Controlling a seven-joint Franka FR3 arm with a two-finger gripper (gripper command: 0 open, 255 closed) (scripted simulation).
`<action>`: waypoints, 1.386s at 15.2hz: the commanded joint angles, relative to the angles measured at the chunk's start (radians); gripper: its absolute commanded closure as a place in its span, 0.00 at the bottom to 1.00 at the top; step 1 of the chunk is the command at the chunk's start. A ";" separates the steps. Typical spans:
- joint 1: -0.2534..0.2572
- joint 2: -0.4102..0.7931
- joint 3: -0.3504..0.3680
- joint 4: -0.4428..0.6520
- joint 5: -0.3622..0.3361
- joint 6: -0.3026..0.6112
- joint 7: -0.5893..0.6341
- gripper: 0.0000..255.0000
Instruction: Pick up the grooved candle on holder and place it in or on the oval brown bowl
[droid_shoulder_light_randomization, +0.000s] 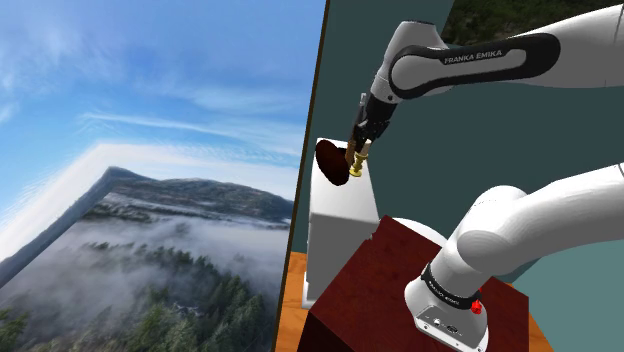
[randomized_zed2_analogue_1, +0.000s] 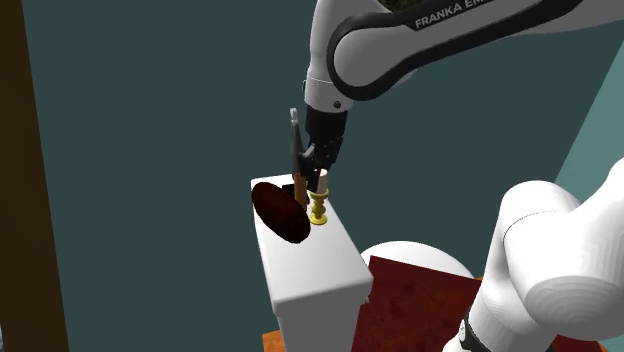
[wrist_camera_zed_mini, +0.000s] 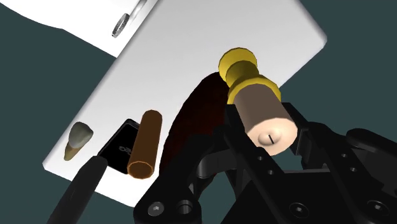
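Note:
A beige candle (wrist_camera_zed_mini: 267, 114) stands on a gold holder (wrist_camera_zed_mini: 238, 67). My gripper (wrist_camera_zed_mini: 270, 135) is shut on the candle, one black finger on each side of it. In the second exterior view the gripper (randomized_zed2_analogue_1: 320, 168) holds the candle (randomized_zed2_analogue_1: 321, 184) upright, with the gold holder (randomized_zed2_analogue_1: 320, 208) low over the white top; I cannot tell whether its base touches. The dark brown oval bowl (randomized_zed2_analogue_1: 280, 210) lies right beside the holder, on that view's left. From the shoulder camera the bowl (droid_shoulder_light_randomization: 332, 165) sits just left of the holder (droid_shoulder_light_randomization: 357, 162) and the gripper (droid_shoulder_light_randomization: 362, 135).
The white cabinet top (randomized_zed2_analogue_1: 325, 262) is narrow, with drops on every side. A brown cylinder (wrist_camera_zed_mini: 145, 143), a black block (wrist_camera_zed_mini: 122, 147) and a small grey cone (wrist_camera_zed_mini: 77, 140) lie past the bowl. The dark red stand (droid_shoulder_light_randomization: 385, 280) is nearby.

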 joint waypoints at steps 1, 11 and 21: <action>0.001 -0.005 0.003 0.023 0.002 -0.029 0.002 1.00; 0.005 -0.024 0.014 0.146 0.009 -0.170 0.004 1.00; 0.024 0.294 -0.047 0.497 0.045 -0.204 -0.068 1.00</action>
